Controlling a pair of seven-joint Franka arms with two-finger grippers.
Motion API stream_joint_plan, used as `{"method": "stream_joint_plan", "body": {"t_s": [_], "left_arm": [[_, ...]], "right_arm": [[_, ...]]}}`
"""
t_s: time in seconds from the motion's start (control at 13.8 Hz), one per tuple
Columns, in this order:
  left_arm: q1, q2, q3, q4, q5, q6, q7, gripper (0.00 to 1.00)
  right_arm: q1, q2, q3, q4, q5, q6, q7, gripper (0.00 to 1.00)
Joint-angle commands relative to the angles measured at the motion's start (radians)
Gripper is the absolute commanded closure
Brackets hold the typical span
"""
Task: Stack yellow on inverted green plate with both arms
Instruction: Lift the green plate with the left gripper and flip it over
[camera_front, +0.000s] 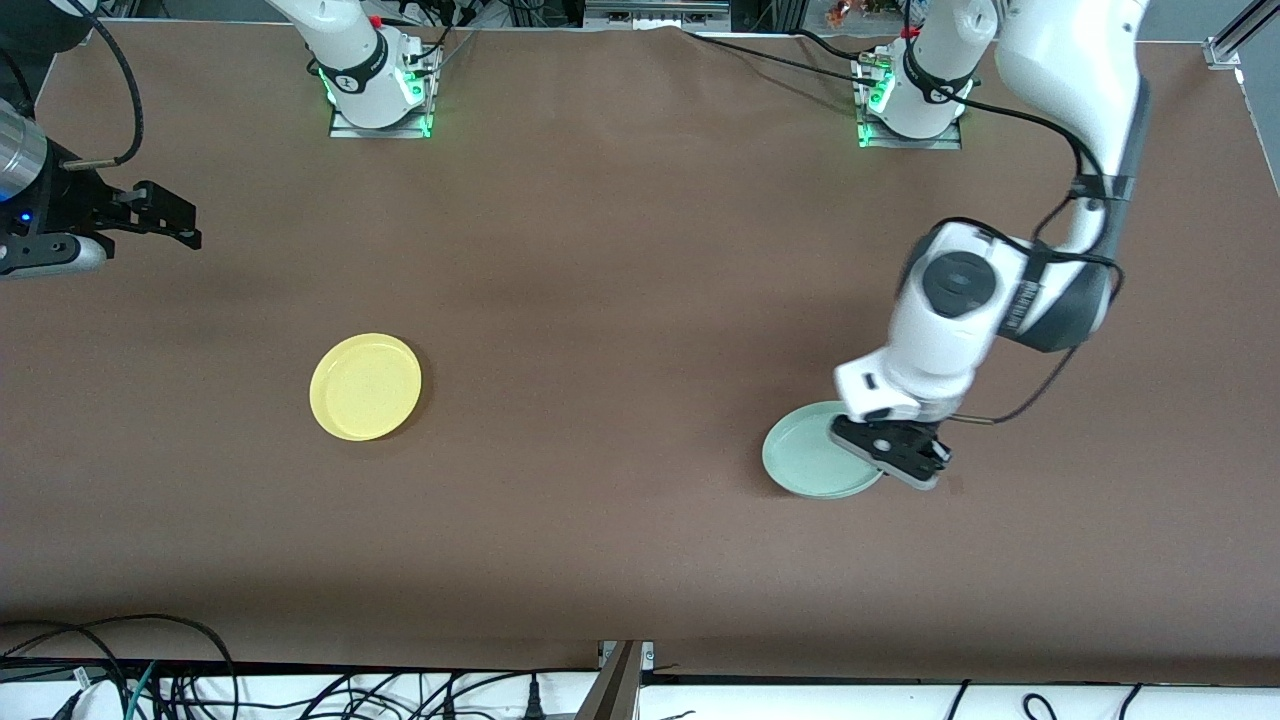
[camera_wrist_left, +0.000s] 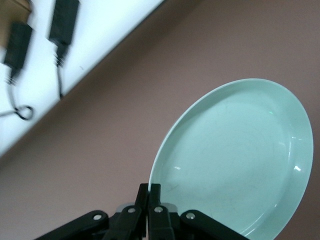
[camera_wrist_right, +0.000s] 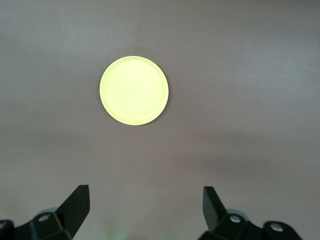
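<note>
The left hand (camera_front: 893, 452) is clamped on the rim of the pale green plate (camera_front: 812, 462), fingers pinched together on its edge at the left arm's end of the brown worktop (camera_front: 620, 300). In the left wrist view the plate (camera_wrist_left: 240, 160) shows its hollow side, so it is not yet inverted; whether it is tilted off the worktop cannot be told.

The yellow plate (camera_front: 365, 386) lies hollow side up toward the right arm's end, well apart from the green one. The right hand (camera_front: 150, 215) waits in the air near the edge of the worktop at that end, fingers spread wide, the yellow plate (camera_wrist_right: 134, 90) in its wrist view.

Both plates look stiff, light and smooth, likely slick under hard pads. Lying flat, each probably offers only its low rim as a hold: 1 finger inside, 1 under the lip.
</note>
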Motion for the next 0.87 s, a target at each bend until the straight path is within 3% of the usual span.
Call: {"method": "stream_joint_plan", "body": {"t_s": [0.0,0.29,0.8], "left_arm": [[-0.096,0.021,0.015,0.031,0.251,-0.015,-0.192,1.00],[-0.217,0.074,0.015,0.102,0.445,-0.104,-0.346,1.00],[-0.407,0.182,0.015,0.220,0.718,-0.405,-0.449,1.00]], "right_arm": [[0.000,-0.004,0.000,0.012,-0.013,-0.016,0.000,0.00],[0.000,-0.004,0.000,0.012,-0.013,-0.016,0.000,0.00],[0.000,-0.004,0.000,0.012,-0.013,-0.016,0.000,0.00]]}}
